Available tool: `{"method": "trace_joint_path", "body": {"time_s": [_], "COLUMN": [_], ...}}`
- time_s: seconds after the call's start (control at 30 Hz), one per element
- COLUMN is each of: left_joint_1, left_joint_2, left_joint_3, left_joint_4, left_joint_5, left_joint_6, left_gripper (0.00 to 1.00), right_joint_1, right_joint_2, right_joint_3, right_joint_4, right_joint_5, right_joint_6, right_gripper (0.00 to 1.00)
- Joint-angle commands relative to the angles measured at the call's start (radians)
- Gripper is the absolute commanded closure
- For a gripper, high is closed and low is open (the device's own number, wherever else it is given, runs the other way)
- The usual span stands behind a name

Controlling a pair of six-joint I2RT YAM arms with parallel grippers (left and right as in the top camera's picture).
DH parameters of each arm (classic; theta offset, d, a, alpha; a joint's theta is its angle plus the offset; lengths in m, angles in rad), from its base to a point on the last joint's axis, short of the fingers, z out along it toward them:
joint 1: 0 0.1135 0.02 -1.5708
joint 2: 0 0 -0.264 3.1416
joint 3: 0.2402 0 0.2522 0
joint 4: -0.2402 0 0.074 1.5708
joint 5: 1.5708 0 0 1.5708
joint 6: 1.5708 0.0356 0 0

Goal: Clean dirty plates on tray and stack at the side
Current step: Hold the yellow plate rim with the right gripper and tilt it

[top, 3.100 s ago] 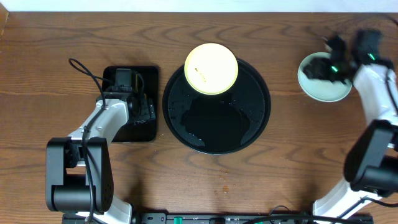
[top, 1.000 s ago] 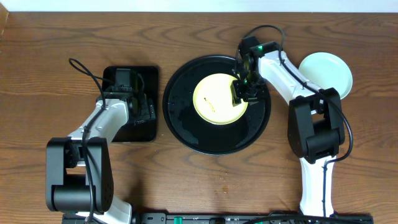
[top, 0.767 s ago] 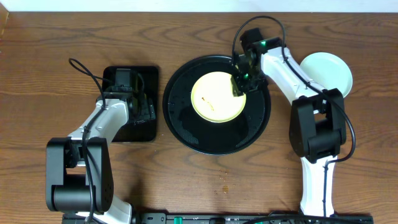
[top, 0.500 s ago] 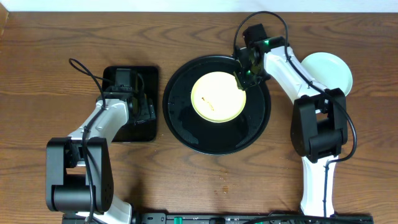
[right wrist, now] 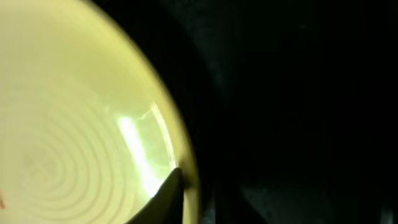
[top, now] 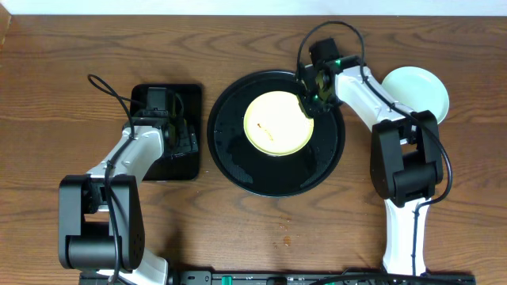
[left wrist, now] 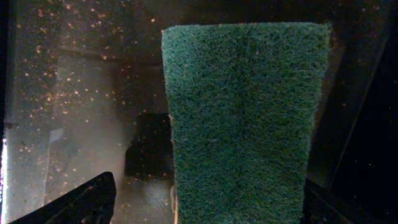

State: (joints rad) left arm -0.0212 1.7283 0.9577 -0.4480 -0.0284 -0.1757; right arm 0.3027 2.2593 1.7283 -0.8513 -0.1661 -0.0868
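Observation:
A pale yellow plate (top: 276, 123) with a small brown smear lies inside the round black tray (top: 238, 170). My right gripper (top: 307, 101) pinches its upper right rim. In the right wrist view one dark finger (right wrist: 165, 199) rests on the inner side of the yellow plate (right wrist: 74, 124), with the gripper (right wrist: 189, 199) shut across the rim. A mint-green plate (top: 420, 91) sits on the table at the far right. My left gripper (top: 173, 125) hangs open over a green scouring pad (left wrist: 242, 118), a finger on either side of it.
The scouring pad lies on a small rectangular black tray (top: 181, 168), wet and speckled, left of the round tray. Both arm bases stand at the near table edge. The round tray's floor (right wrist: 298, 93) is wet and glossy.
The right arm came over from the mint-green plate, and its gripper lowered onto the yellow plate's right rim and shut on it. The plate sits nearer the tray's middle. The left arm stayed still.

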Motion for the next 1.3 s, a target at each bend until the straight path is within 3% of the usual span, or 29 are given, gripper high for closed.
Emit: {"method": "trace_joint_path", "body": {"time_s": [0.0, 0.17, 0.57, 0.87, 0.97, 1.03, 1.27], "left_joint_1": [0.006, 0.006, 0.006, 0.006, 0.006, 0.006, 0.006], "left_joint_2": [0.01, 0.01, 0.01, 0.01, 0.01, 0.01, 0.01], "left_joint_3": [0.004, 0.004, 0.004, 0.004, 0.004, 0.004, 0.004], "left_joint_4": [-0.003, -0.003, -0.003, -0.003, -0.003, -0.003, -0.003], "left_joint_5": [-0.002, -0.002, -0.002, -0.002, -0.002, -0.002, -0.002], "left_joint_6": [0.01, 0.009, 0.01, 0.01, 0.01, 0.01, 0.009], "left_gripper": [0.13, 0.13, 0.13, 0.13, 0.13, 0.13, 0.13], "right_joint_1": [0.006, 0.005, 0.005, 0.008, 0.013, 0.019, 0.009], "right_joint_2": [-0.037, -0.082, -0.124, -0.124, -0.124, -0.124, -0.124], "right_joint_3": [-0.003, -0.003, -0.021, -0.042, -0.043, -0.043, -0.03], "right_joint_4": [0.001, -0.025, -0.183, -0.228, -0.241, -0.244, -0.179], "right_joint_5": [0.012, 0.012, 0.012, 0.012, 0.012, 0.012, 0.012], "right_joint_6": [0.003, 0.043, 0.375, 0.467, 0.479, 0.465, 0.287], "right_gripper": [0.99, 0.99, 0.99, 0.98, 0.9, 0.77, 0.53]}}
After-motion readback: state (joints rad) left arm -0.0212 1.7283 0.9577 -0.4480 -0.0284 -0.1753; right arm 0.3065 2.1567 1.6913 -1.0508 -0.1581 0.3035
